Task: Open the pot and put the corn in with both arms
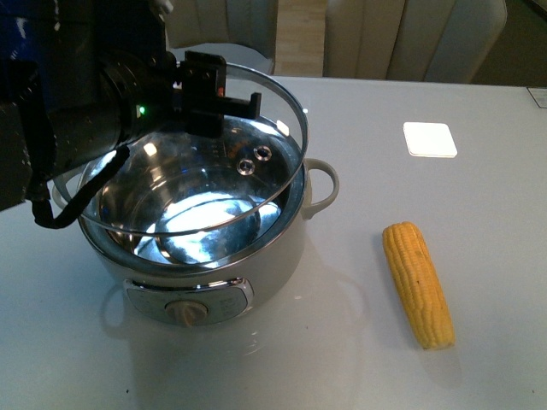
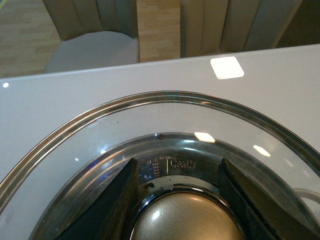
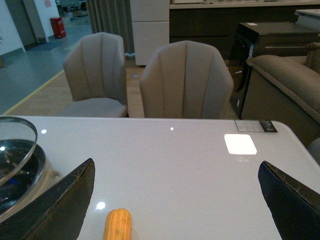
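Note:
The cream-white pot (image 1: 282, 256) stands on the table at front left, its steel inside showing. Its glass lid (image 1: 286, 107) is lifted and tilted above the pot's opening. My left gripper (image 1: 209, 90) is shut on the pot lid; in the left wrist view its fingers (image 2: 115, 200) flank the metal knob (image 2: 185, 217). The yellow corn (image 1: 417, 282) lies on the table to the right of the pot, apart from it. My right gripper (image 3: 176, 164) is open above the table, with the corn's tip (image 3: 118, 224) below, nearer one finger. The right arm is out of the front view.
A white square patch (image 1: 430, 138) sits on the table at the back right. Beige chairs (image 3: 185, 80) stand behind the table's far edge. The pot's side handle (image 1: 323, 184) sticks out toward the corn.

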Available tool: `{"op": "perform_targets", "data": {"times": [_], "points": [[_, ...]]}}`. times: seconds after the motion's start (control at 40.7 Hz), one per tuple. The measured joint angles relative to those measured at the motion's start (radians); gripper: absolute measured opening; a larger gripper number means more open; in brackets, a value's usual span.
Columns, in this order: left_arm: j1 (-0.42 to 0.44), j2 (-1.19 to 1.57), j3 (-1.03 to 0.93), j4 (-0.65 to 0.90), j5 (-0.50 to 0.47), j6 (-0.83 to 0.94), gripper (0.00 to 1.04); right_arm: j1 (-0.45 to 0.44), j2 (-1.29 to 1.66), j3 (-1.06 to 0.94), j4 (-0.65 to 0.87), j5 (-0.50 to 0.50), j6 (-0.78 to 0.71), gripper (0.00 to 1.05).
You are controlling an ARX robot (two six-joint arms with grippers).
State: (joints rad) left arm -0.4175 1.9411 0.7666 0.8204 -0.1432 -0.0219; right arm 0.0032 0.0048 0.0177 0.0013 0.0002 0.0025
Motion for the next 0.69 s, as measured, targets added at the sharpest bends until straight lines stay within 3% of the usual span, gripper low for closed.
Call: {"op": "perform_targets", "data": {"times": [0.369,0.688], "points": [[0.103,-0.138,-0.076,0.024,-0.002,-0.001,0.42,0.0,0.0,0.0,0.0,0.0,0.0,0.96],[0.412,-0.161,-0.181,0.126,0.052,0.028,0.42,0.0,0.0,0.0,0.0,0.0,0.0,0.96]]}}
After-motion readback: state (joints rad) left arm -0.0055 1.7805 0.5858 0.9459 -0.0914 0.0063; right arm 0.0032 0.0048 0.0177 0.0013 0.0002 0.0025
